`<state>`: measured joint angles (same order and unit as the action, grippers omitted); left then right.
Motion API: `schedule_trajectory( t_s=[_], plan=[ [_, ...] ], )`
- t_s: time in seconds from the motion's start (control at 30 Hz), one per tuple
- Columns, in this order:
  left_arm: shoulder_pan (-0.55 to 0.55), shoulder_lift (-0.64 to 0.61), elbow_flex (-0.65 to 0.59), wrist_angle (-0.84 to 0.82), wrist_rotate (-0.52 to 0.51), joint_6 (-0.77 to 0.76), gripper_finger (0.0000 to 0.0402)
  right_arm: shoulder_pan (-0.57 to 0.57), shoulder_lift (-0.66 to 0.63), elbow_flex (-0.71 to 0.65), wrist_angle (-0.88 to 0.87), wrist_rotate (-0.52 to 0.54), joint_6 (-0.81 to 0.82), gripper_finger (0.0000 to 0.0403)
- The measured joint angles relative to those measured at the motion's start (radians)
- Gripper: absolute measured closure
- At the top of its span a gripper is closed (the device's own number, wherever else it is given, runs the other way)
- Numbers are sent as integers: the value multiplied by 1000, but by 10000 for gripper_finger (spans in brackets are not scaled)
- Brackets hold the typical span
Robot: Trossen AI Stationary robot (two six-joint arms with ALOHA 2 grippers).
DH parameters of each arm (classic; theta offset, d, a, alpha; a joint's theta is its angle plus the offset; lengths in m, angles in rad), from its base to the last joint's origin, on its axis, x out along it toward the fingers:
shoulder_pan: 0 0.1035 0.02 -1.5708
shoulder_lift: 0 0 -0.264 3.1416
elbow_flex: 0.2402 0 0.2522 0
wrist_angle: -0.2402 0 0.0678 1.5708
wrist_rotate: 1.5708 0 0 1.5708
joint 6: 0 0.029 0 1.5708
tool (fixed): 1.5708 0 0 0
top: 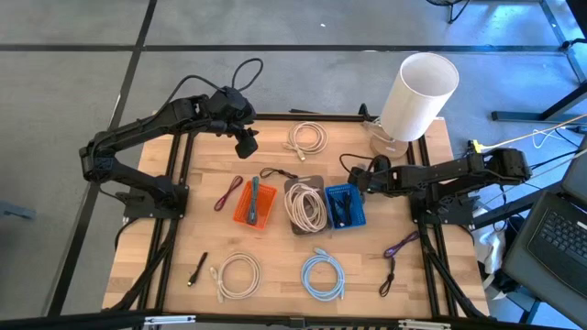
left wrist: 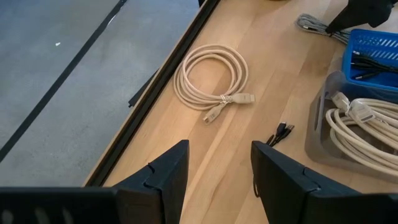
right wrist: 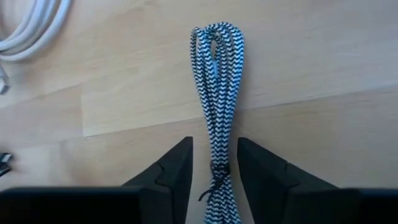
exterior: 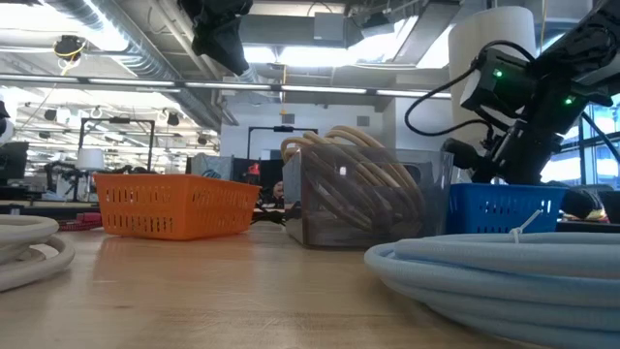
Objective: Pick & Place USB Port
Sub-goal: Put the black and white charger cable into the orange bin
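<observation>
A black-and-white braided USB cable (right wrist: 217,81), folded into a long bundle, lies flat on the wooden table just beyond the blue basket's (top: 345,206) far side. My right gripper (right wrist: 214,146) is low over it and open. Its fingers stand close on either side of the bundle's tied end and lie along its length. In the high view my right gripper (top: 352,174) sits at the blue basket's far right corner. My left gripper (top: 246,144) hovers open above the table's far left part, with a white coiled cable (left wrist: 211,81) ahead of it.
An orange basket (top: 254,203), a grey basket of beige cable (top: 305,207) and the blue basket stand in a row mid-table. White (top: 238,275) and light-blue (top: 323,275) coils lie near the front edge. Purple (top: 400,246), red (top: 227,194) and black (top: 197,270) cables lie around. A white cylinder (top: 419,95) stands far right.
</observation>
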<state>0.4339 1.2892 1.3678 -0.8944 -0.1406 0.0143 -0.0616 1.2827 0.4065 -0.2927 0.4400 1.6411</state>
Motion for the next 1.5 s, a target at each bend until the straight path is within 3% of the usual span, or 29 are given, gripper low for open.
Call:
schedule_trajectory(
  t_s=[0.4, 0.73, 0.97, 1.5],
  plan=[
    [0, 0, 0, 0, 0, -1, 235, 0, -2, 1, -44, -35, -4, 284],
    [0, 0, 0, 0, 0, -1, 235, 0, -3, 3, -40, -48, -4, 385],
    [0, 0, 0, 0, 0, -2, 235, 0, -3, 3, -41, -48, -4, 370],
    [0, 0, 0, 0, 0, -1, 235, 0, -3, 3, -41, -48, -4, 387]
  ],
)
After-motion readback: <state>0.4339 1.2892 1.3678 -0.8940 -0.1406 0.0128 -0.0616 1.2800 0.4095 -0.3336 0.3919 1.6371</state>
